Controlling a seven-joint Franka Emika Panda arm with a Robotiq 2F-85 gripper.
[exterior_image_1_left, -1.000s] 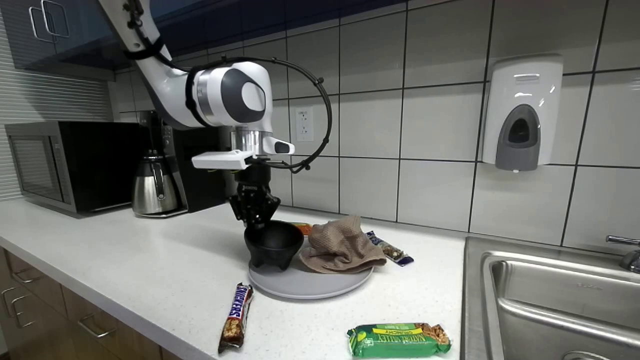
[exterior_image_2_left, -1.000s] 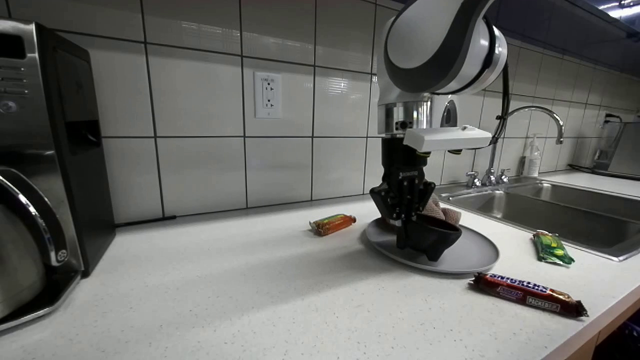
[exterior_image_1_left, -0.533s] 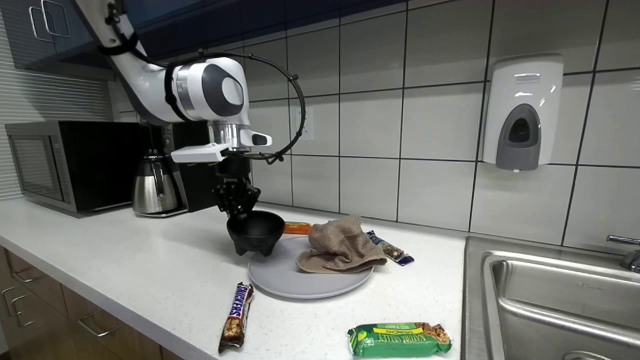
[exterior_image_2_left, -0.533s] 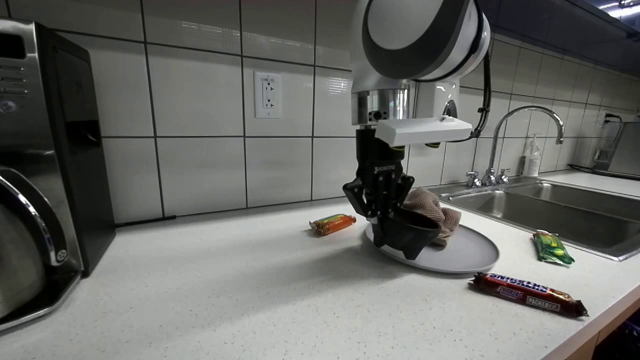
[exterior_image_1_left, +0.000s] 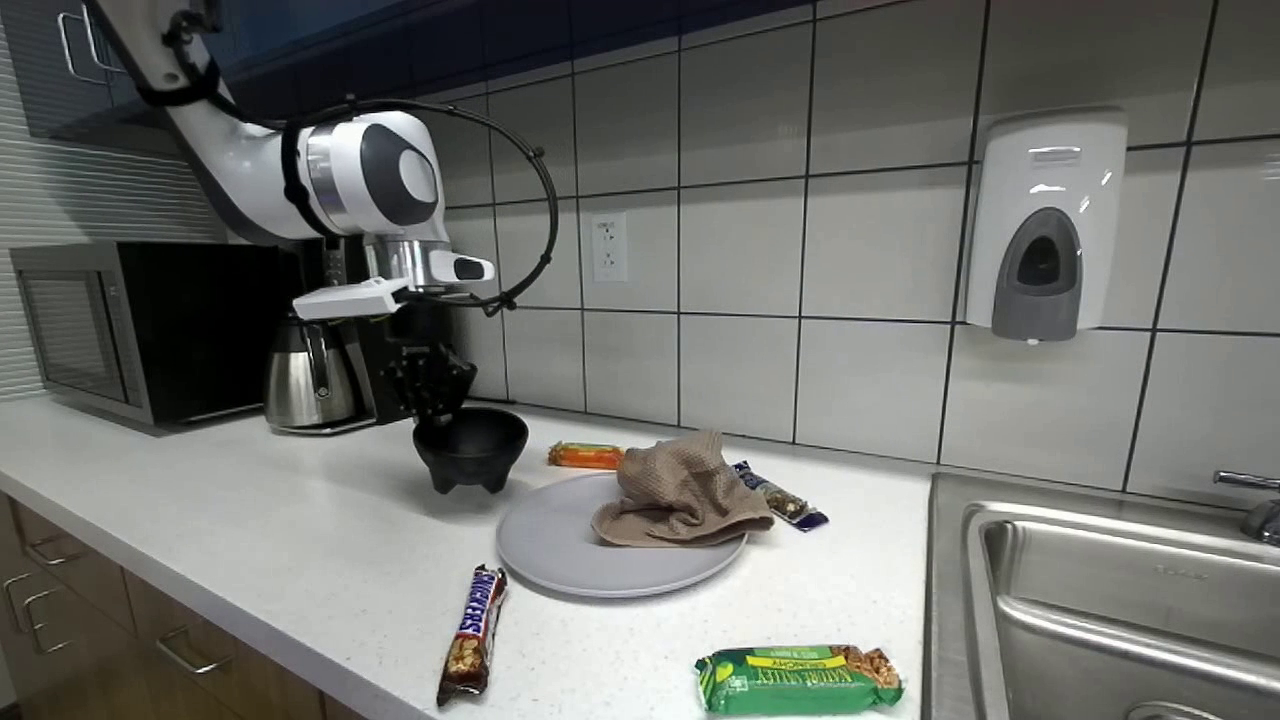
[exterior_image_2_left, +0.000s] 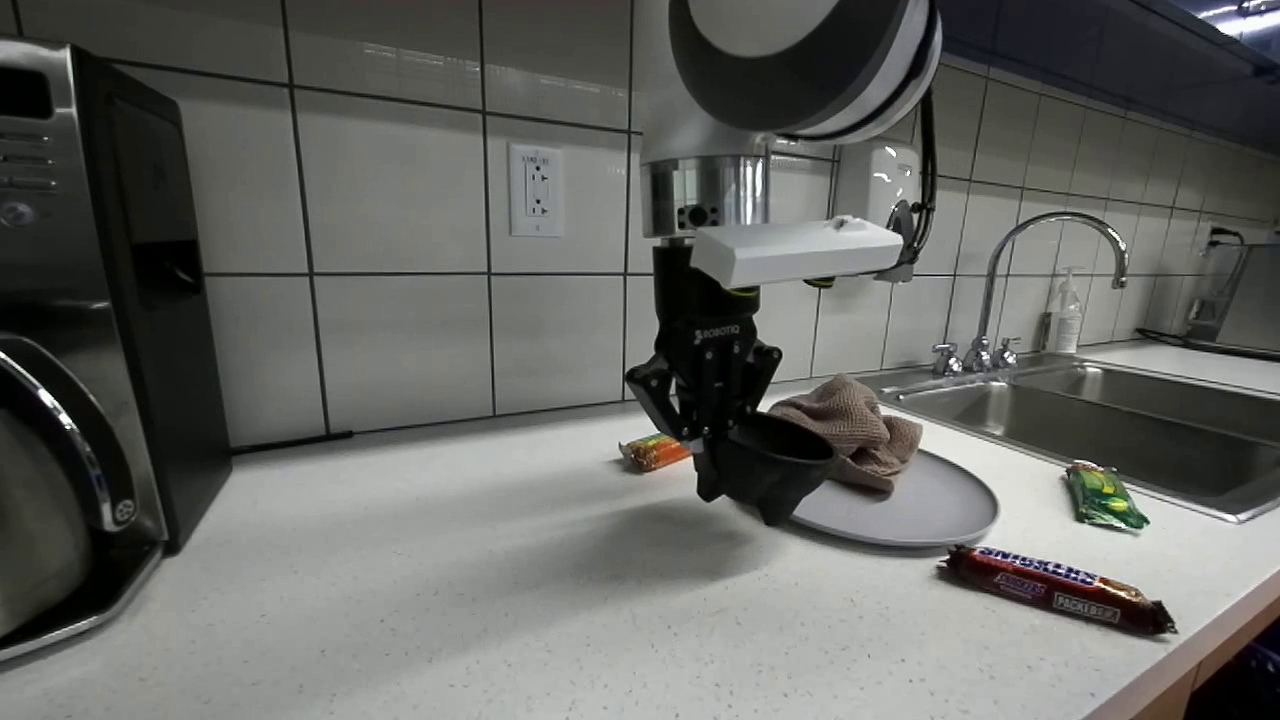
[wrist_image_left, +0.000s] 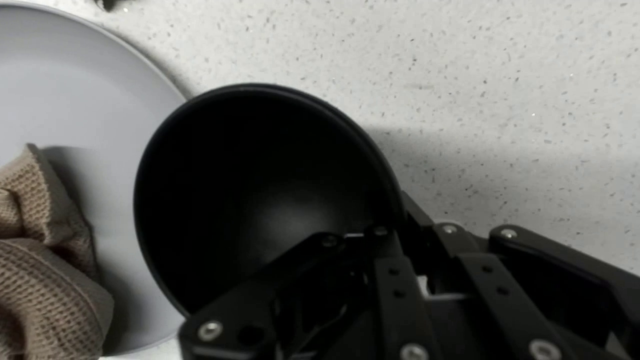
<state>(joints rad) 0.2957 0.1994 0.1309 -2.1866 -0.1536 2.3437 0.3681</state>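
Note:
My gripper (exterior_image_1_left: 436, 410) is shut on the rim of a black bowl (exterior_image_1_left: 472, 452) with short feet. It holds the bowl a little above the counter, beside the left edge of a grey plate (exterior_image_1_left: 560, 550). In an exterior view the bowl (exterior_image_2_left: 775, 468) looks tilted, and the gripper (exterior_image_2_left: 712, 455) grips its left side. In the wrist view the fingers (wrist_image_left: 402, 215) pinch the bowl wall; the dark inside of the bowl (wrist_image_left: 270, 165) shows nothing in it. The fingertips are partly hidden by the bowl. A crumpled brown cloth (exterior_image_1_left: 685, 490) lies on the plate.
An orange-wrapped bar (exterior_image_1_left: 588, 456) lies behind the plate, a blue-ended bar (exterior_image_1_left: 785, 498) behind the cloth. A Snickers bar (exterior_image_1_left: 472, 635) and a green bar (exterior_image_1_left: 800, 682) lie in front. A sink (exterior_image_1_left: 945, 600), a coffee maker (exterior_image_2_left: 150, 300) and a microwave (exterior_image_1_left: 190, 330) flank the counter.
The gripper has carried the black bowl up and off the plate, towards the coffee maker, and now holds it past the plate's edge. The cloth and bars have stayed in place.

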